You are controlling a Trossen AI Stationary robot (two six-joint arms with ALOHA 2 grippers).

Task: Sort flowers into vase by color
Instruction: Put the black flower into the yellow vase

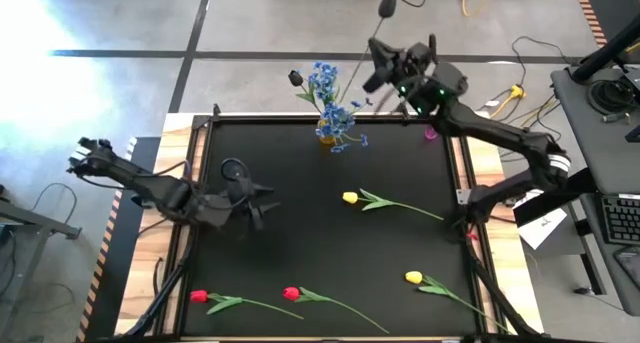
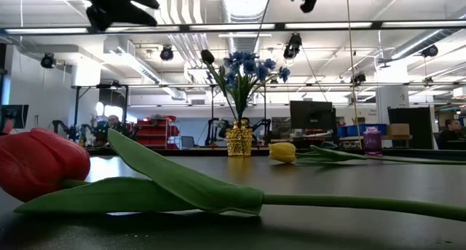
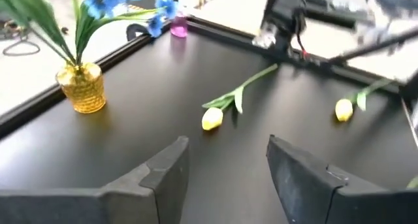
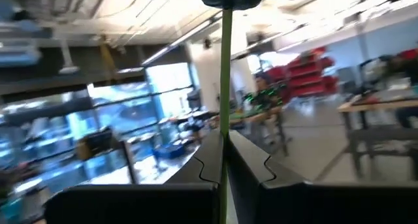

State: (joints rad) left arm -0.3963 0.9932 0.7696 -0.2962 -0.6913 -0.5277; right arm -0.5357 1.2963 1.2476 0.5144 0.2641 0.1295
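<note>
We observe two arms built of dark, matte black segments joined by rounded housings. The right arm (image 1: 500, 133) carries a small green indicator light and pale markings near its wrist. The left arm (image 1: 150, 188) is uniformly black. The left gripper (image 3: 225, 178) has flat, angular, dark grey jaws with bevelled edges.

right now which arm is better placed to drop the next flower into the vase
Right. The right gripper is already shut on a black tulip, held up beside the vase at the table's far edge. The left gripper is open and empty, lower over the mat and farther from the vase.
</note>
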